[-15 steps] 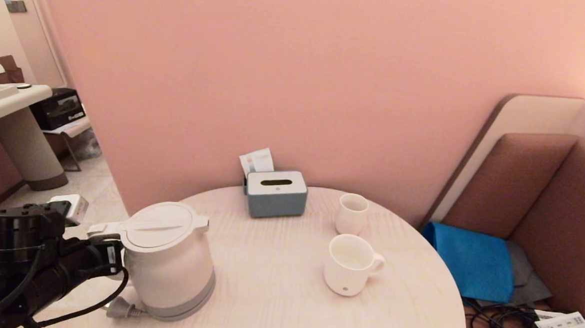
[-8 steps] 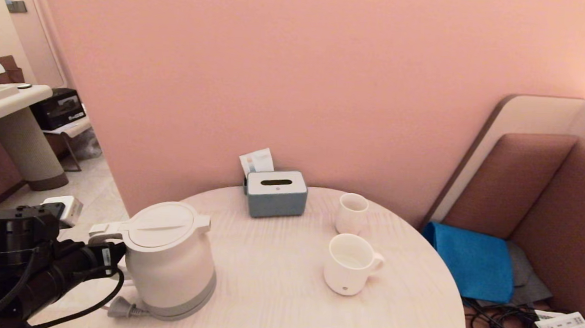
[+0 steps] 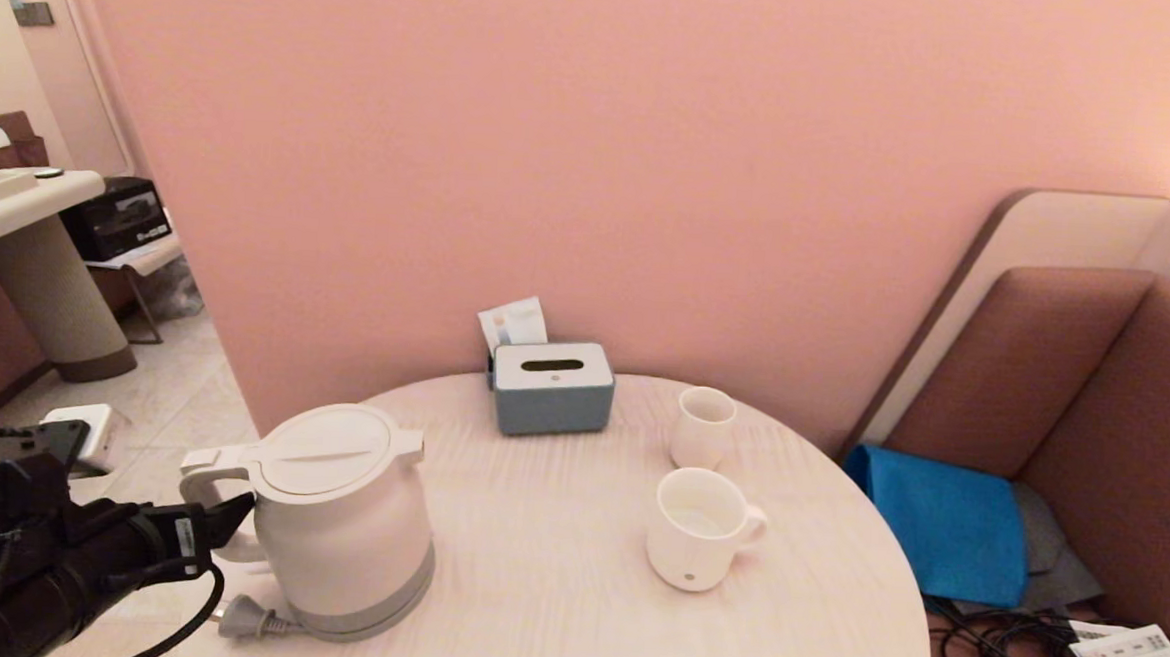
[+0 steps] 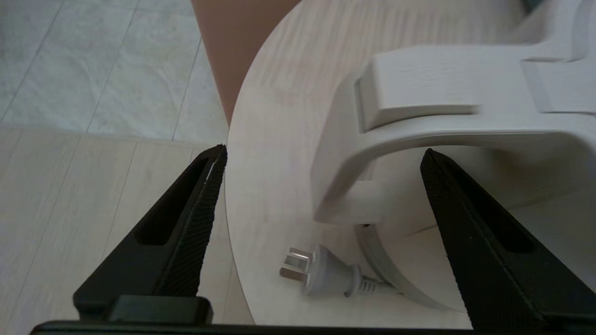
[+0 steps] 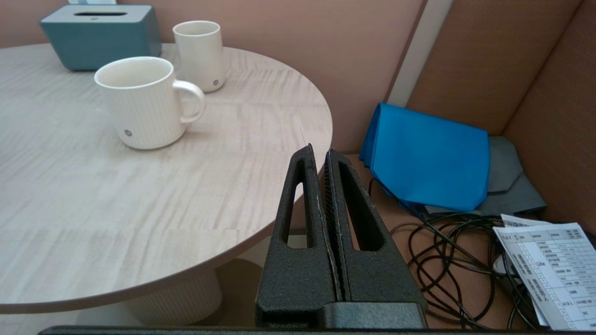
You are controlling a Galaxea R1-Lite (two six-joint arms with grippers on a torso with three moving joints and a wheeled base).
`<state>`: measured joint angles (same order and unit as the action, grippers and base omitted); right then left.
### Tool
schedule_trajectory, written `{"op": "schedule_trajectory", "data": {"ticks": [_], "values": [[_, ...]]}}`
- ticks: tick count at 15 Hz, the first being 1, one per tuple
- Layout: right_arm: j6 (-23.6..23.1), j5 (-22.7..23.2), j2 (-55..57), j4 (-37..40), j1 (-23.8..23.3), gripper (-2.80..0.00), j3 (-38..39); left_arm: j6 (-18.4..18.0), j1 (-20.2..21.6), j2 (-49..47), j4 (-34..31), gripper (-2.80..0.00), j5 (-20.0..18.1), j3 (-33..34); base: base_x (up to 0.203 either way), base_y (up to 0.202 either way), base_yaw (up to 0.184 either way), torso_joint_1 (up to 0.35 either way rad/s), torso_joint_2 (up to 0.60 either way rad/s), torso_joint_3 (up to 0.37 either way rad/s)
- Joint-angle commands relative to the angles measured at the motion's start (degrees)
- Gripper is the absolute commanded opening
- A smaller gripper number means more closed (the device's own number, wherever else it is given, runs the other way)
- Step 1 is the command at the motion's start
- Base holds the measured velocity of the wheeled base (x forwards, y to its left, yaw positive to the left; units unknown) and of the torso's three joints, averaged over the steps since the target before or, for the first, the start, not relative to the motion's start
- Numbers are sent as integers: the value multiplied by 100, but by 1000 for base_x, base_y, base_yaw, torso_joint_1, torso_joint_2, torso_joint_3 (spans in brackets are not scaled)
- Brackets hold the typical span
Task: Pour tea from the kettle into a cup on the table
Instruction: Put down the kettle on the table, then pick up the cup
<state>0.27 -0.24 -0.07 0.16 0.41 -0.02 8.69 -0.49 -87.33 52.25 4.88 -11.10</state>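
The white kettle [image 3: 344, 526] stands on its grey base at the left of the round pale table [image 3: 551, 597], its loop handle [image 3: 199, 474] pointing off the left edge. My left gripper [image 3: 224, 525] is open just left of that handle. In the left wrist view the handle [image 4: 354, 186] lies ahead between the spread fingertips [image 4: 216, 158], touching neither. The wide white cup [image 3: 700, 530] stands right of centre, handle to the right. It looks empty. My right gripper [image 5: 319, 151] is shut and empty, beside the table's right edge.
The kettle's grey plug [image 3: 244, 618] lies on the table by the base. A smaller handleless cup [image 3: 705, 427] and a grey tissue box [image 3: 552, 387] stand at the back. Right of the table are a bench with a blue cloth [image 3: 945, 523], black cables [image 3: 999, 651] and papers.
My left arm has moved only slightly and its gripper has opened wider, still close to the kettle's handle. The kettle has shifted very slightly to the right. The cups have not moved.
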Motion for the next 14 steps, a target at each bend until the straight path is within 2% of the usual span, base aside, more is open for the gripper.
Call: {"op": "schedule_trajectory", "data": {"ticks": [1,4,6,9,11,12,14], "values": [[0,-2,7,2,2,-280,1,-15,2,382,-135,0,10,37,0,0,0,0,0,0],[0,-2,7,2,2,-280,2,-44,0,1116,-1123,0,-112,-101,0,0,0,0,0,0],[0,-2,7,2,2,-280,-1,-40,-29,1705,-2113,0,-196,-398,0,0,0,0,0,0],[0,-2,7,2,2,-280,-2,-62,-287,3097,-4134,0,-210,-938,0,0,0,0,0,0],[0,-2,7,2,2,-280,-5,-177,-379,4187,-4887,0,-213,-1221,0,0,0,0,0,0],[0,-2,7,2,2,-280,-3,-405,-405,4667,-5124,0,-197,-1304,0,0,0,0,0,0],[0,-2,7,2,2,-280,-6,-1128,-431,5605,-5515,0,-32,-1362,0,0,0,0,0,0]]}}
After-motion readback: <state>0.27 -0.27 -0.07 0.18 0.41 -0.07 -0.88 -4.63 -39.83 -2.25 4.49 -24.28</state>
